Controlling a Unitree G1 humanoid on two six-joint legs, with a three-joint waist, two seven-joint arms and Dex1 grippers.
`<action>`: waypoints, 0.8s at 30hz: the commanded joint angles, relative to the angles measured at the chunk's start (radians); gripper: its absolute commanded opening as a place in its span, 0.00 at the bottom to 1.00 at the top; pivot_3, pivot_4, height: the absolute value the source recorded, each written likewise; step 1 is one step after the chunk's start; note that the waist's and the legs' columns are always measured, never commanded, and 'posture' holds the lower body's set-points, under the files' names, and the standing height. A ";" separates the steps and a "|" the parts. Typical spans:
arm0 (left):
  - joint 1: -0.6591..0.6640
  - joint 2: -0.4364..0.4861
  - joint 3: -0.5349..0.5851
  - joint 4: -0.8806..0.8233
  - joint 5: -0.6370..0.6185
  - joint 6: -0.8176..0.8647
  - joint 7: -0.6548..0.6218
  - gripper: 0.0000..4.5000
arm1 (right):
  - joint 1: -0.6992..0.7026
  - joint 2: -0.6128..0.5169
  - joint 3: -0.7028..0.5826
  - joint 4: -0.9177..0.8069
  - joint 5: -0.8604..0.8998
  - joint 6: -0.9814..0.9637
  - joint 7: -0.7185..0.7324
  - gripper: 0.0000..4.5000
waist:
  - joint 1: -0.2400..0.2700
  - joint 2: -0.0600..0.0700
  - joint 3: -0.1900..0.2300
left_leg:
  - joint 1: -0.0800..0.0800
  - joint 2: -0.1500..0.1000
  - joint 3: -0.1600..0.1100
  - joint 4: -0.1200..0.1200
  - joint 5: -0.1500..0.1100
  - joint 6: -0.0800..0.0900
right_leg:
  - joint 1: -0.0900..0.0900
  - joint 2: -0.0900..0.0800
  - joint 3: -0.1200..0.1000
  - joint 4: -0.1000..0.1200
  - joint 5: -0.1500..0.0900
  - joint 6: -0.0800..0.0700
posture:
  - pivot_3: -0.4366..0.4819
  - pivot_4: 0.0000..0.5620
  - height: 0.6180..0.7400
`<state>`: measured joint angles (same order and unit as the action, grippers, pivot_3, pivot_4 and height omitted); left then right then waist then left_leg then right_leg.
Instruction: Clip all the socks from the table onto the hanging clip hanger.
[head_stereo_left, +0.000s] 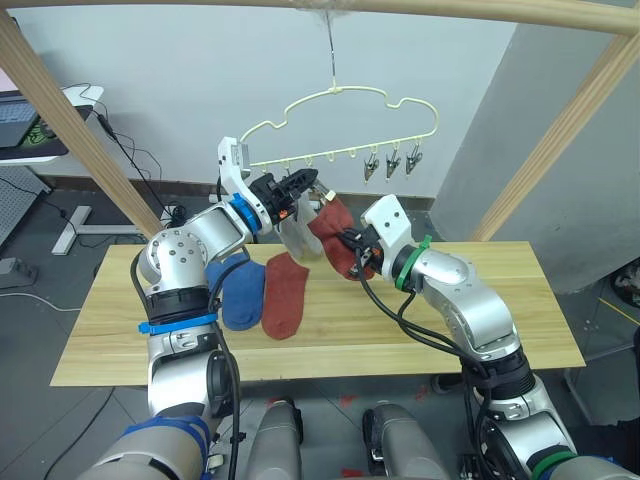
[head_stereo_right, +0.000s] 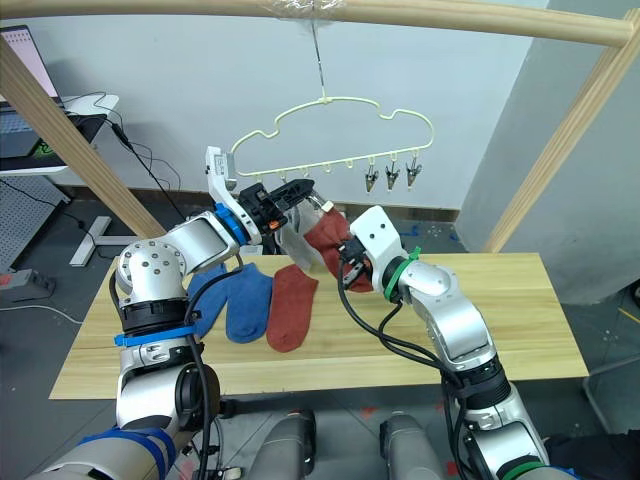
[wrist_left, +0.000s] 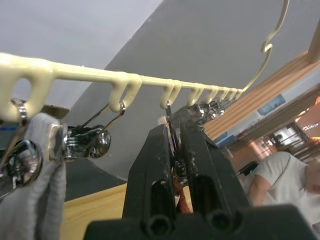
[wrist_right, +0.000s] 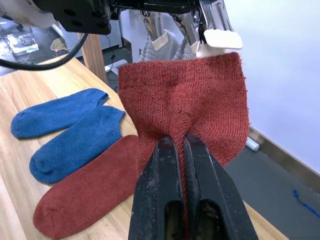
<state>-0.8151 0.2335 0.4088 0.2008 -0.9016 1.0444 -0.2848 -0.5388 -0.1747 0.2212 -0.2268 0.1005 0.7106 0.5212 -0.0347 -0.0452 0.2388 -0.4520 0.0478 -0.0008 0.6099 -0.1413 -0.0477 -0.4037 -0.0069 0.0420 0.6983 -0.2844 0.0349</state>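
Currently your right gripper (wrist_right: 181, 150) pinches the rust-red sock (wrist_right: 195, 100) upright, cuff directly beneath the clip (wrist_left: 172, 145) your left gripper (wrist_left: 181, 145) squeezes on the clip hanger (head_stereo_left: 340, 95); raise it straight up.

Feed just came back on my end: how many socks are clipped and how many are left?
Done: two grey socks hang from the clip hanger. In hand: the right pincer holds a rust-red sock up while the left pincer squeezes a clip. Left on the table: two blue socks and one rust-red sock.
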 joint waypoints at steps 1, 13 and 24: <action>0.012 0.011 -0.006 -0.050 -0.024 0.011 -0.014 0.00 | -0.035 0.016 -0.019 -0.047 0.031 0.007 -0.012 0.00 | 0.000 0.000 0.000 | 0.000 0.000 0.000 0.000 0.000 0.000 | 0.000 0.000 0.000 0.000 0.000 0.000 | 0.44 0.33 1.00; 0.025 0.031 -0.009 -0.062 -0.022 0.012 -0.024 0.00 | -0.051 -0.005 -0.041 -0.094 0.077 0.059 -0.020 0.00 | 0.000 0.000 0.000 | 0.000 0.000 0.000 0.000 0.000 0.000 | 0.000 0.000 0.000 0.000 0.000 0.000 | 0.45 0.32 1.00; 0.022 0.018 -0.017 -0.066 -0.033 0.017 -0.033 0.00 | -0.091 0.021 -0.022 -0.051 0.087 0.041 -0.048 0.00 | 0.000 0.000 0.000 | 0.000 0.000 0.000 0.000 0.000 0.000 | 0.000 0.000 0.000 0.000 0.000 0.000 | 0.44 0.31 1.00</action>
<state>-0.7914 0.2574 0.4000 0.1675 -0.9056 1.0526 -0.3023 -0.6119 -0.1624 0.1986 -0.2662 0.1791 0.7759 0.4788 -0.0346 -0.0452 0.2388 -0.4521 0.0479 -0.0007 0.6096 -0.1413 -0.0477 -0.4040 -0.0069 0.0420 0.6981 -0.2844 0.0349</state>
